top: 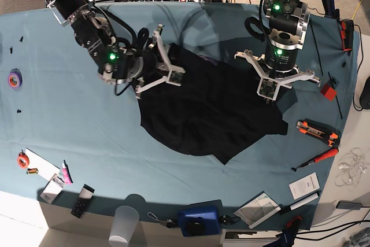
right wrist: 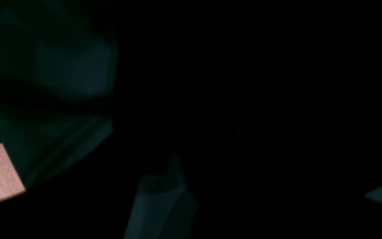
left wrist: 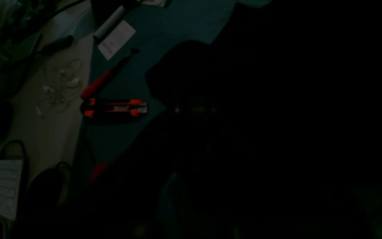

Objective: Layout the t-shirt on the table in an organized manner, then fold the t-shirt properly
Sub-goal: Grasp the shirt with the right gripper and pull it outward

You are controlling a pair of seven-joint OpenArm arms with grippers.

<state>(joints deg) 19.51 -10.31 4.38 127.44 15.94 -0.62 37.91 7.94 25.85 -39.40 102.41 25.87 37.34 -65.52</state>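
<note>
Base looks straight down; 2 wrist views sit close above the table.

Both wrist views were nearly black; the t-shirt hid the left gripper's fingertips.

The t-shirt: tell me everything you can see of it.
The t-shirt is black, soft-looking fabric, lying rumpled and unfolded in an uneven heap at the middle of the teal table. No print or tag shows. The left gripper is shut at its far edge on the base view's right; the right gripper hangs open over the opposite upper corner. Whether either pinches cloth is unclear.
</note>
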